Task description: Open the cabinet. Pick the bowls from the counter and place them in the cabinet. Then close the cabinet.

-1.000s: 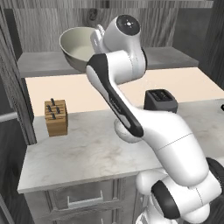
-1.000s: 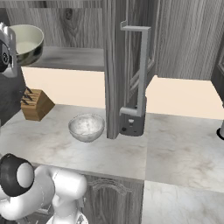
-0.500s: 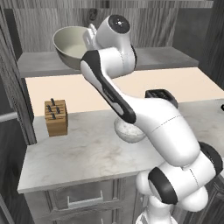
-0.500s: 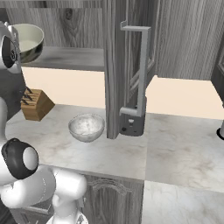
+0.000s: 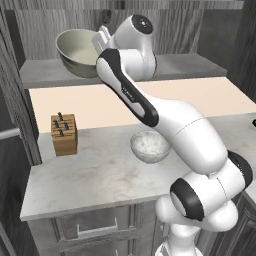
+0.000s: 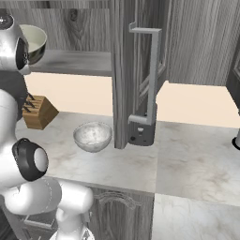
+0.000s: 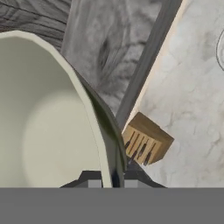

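I see the end effector [image 7: 111, 178] clamped on the beige-olive round bowl's [image 5: 77, 51] rim over the grey cabinet shelf [image 5: 45, 72]; wooden knife block [image 5: 64, 134] at its 6 o'clock, marbled white-grey bowl [image 5: 149, 146] on the marble bench [image 5: 90, 175].

I moved my arm to the left and carried the beige bowl [image 5: 77, 51] further over the cabinet shelf [image 5: 45, 72], toward its left end.

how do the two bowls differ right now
The beige-olive bowl with smooth cream inside is held up at the grey cabinet shelf, pinched at its rim by the claw; the white-grey speckled bowl sits free on the marble counter. One is plain inside, the other mottled. Both are round, similar in size.
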Controlling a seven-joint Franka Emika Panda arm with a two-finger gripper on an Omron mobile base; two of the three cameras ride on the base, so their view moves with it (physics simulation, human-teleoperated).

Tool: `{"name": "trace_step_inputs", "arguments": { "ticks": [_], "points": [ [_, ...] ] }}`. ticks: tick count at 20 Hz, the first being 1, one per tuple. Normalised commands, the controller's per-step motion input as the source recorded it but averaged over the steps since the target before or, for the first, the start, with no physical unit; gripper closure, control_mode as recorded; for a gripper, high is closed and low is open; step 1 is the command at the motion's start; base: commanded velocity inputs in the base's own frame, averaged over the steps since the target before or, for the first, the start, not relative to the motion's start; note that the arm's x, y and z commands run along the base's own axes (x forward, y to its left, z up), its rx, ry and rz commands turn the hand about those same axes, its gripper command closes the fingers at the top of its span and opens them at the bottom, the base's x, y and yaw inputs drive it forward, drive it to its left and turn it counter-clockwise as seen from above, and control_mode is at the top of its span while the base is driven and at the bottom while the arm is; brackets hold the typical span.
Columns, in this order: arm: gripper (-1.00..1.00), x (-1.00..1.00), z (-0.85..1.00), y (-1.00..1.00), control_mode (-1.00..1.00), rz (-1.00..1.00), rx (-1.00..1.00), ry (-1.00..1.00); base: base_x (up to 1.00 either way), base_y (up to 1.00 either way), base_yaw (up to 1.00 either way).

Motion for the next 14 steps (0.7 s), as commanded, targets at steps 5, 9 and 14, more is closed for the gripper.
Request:
{"name": "trace_step_inputs", "arguments": {
  "ticks": [5, 9, 14],
  "points": [
    [1.00, 0.01, -0.01, 0.00, -1.00, 0.07, -0.02, -0.01, 0.00, 0.00, 0.00],
    [1.00, 0.00, -0.14, 0.00, -1.00, 0.04, -0.03, 0.00, 0.00, 0.00, 0.00],
    [1.00, 0.19, -0.09, 0.00, -1.00, 0.01, -0.02, -0.01, 0.00, 0.00, 0.00]
  ]
}}
